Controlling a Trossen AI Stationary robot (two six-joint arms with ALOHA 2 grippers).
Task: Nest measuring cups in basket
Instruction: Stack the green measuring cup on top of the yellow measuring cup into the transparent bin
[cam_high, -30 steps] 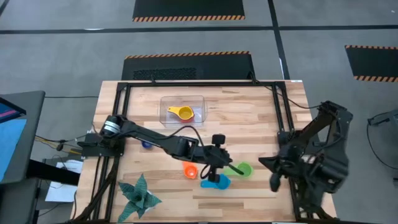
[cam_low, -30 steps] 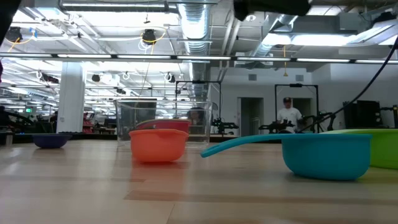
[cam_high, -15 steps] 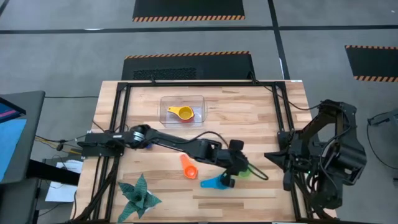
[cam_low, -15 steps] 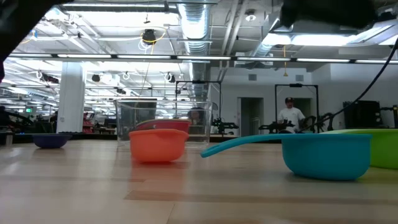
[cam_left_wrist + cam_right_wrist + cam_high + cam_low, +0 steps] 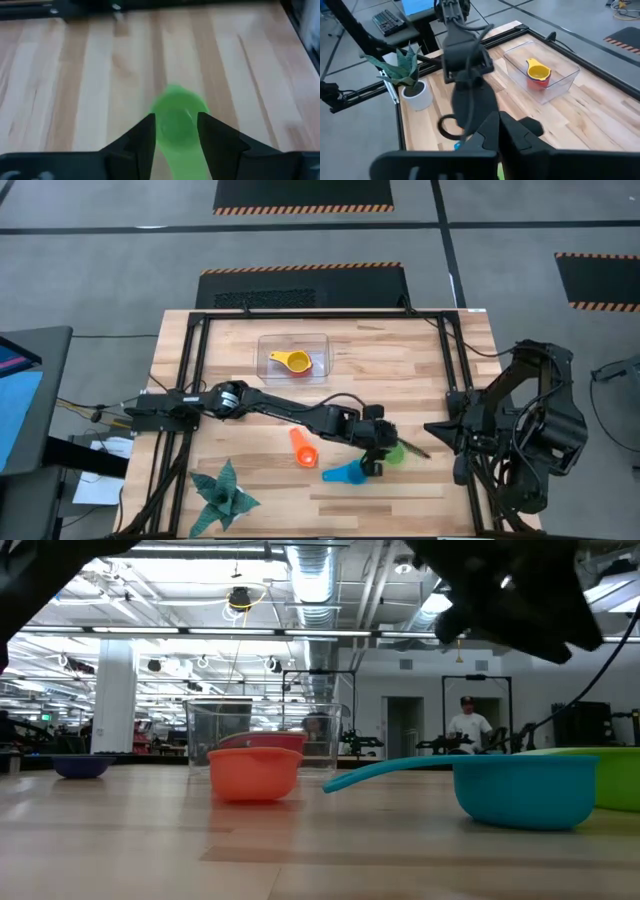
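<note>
Near the front right of the counter point(image 5: 420, 370) our left tool point(image 5: 175, 137) hung over the green measuring cup point(image 5: 394, 452), its fingers point(image 5: 142, 142) spread apart with the cup's bowl and handle showing between them in the left wrist view; we could not tell whether they touched it. Just beside the green cup lay the blue measuring cup point(image 5: 347, 472), its long axis slanting across the counter, handle aimed left away from the green cup and bowl partly under our arm. Farther left the orange measuring cup point(image 5: 302, 448) lay with its handle pointing toward the back of the counter. At the back, well apart from these, the basket point(image 5: 293, 356) held the yellow measuring cup point(image 5: 291, 361), handle pointing left, sitting on a red measuring cup point(image 5: 536, 83) under it. A small dark blue cup point(image 5: 82, 767) sat near our left arm's base, and the teal paper plant point(image 5: 222, 492) stood at the front left corner. Our right tool point(image 5: 501, 131) waited over the right part of the counter, its fingers together.
</note>
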